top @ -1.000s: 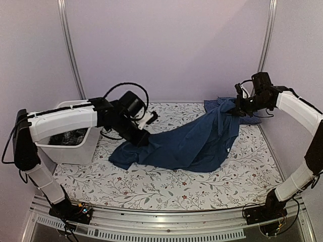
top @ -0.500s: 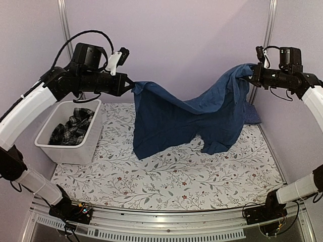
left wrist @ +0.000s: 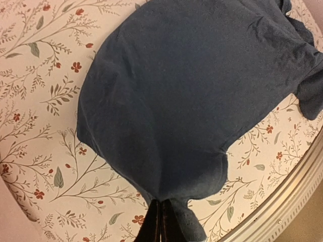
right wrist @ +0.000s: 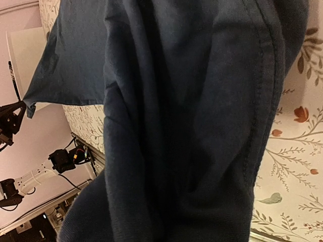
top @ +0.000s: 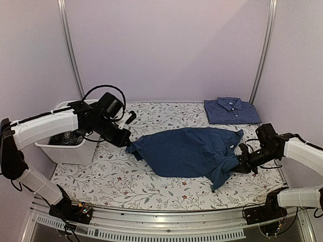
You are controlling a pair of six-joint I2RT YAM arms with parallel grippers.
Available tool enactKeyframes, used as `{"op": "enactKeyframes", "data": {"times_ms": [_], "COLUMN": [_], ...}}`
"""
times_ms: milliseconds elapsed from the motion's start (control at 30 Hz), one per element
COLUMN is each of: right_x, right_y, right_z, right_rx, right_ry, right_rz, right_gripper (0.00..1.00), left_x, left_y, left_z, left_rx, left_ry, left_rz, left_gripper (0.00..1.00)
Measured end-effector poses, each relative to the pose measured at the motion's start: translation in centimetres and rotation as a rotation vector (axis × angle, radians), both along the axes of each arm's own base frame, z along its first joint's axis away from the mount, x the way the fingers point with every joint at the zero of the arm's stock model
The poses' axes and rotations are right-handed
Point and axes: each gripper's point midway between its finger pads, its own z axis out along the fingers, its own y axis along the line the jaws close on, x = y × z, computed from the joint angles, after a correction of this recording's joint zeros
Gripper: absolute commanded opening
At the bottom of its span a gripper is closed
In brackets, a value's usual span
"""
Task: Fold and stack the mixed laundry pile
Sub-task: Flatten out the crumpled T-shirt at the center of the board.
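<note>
bench (top: 151, 189): dark blue T-shirt (top: 186, 154) lying spread mid-bench, check shirt (top: 229, 110) folded far right | step: I judge spreading done, folding next | left gripper (top: 127, 145), right gripper (top: 242, 161): jaws pinched on opposite T-shirt edges | next: I'd fold one side across evenly

Soft, even light, faint shadows; dark blue T-shirt (right wrist: 166, 126) blurred in right wrist view.

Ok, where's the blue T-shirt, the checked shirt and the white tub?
blue T-shirt (top: 186, 151), top view, middle of its body.
checked shirt (top: 230, 111), top view, folded front.
white tub (top: 70, 153), top view, near wall.
</note>
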Motion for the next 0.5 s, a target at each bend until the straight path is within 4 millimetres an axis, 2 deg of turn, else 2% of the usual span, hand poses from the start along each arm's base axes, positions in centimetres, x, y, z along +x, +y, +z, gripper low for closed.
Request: {"op": "enactKeyframes", "data": {"times_ms": [100, 233, 300, 400, 467, 500], "right_x": [-2.2, -5.5, -6.5, -6.3, -5.6, -5.1], "right_y": [1.3, 3.2, 3.7, 4.1, 4.4, 4.6], "right_z": [-1.5, -2.2, -2.2, -2.1, -1.8, -1.6], "right_rx": [0.02, 0.031, 0.032, 0.037, 0.044, 0.044], "right_ry": [0.087, 0.156, 0.172, 0.173, 0.159, 0.146], "right_rz": [0.075, 0.22, 0.267, 0.275, 0.275, 0.277], "right_gripper": [0.06, 0.08, 0.09, 0.11, 0.01, 0.0], "left_x": [0.2, 1.2, 1.6, 1.9, 2.0, 2.1], "left_y": [0.1, 0.1, 0.2, 0.7, 0.9, 1.0], "left_z": [-2.0, -4.2, -5.0, -5.8, -6.1, -6.2], "left_rx": [0.047, 0.108, 0.121, 0.133, 0.137, 0.139], "left_ry": [0.053, 0.108, 0.127, 0.151, 0.162, 0.167], "left_rz": [0.014, 0.039, 0.052, 0.077, 0.087, 0.088], "left_gripper": [0.0, 0.0, 0.0, 0.0, 0.0, 0.0]}}
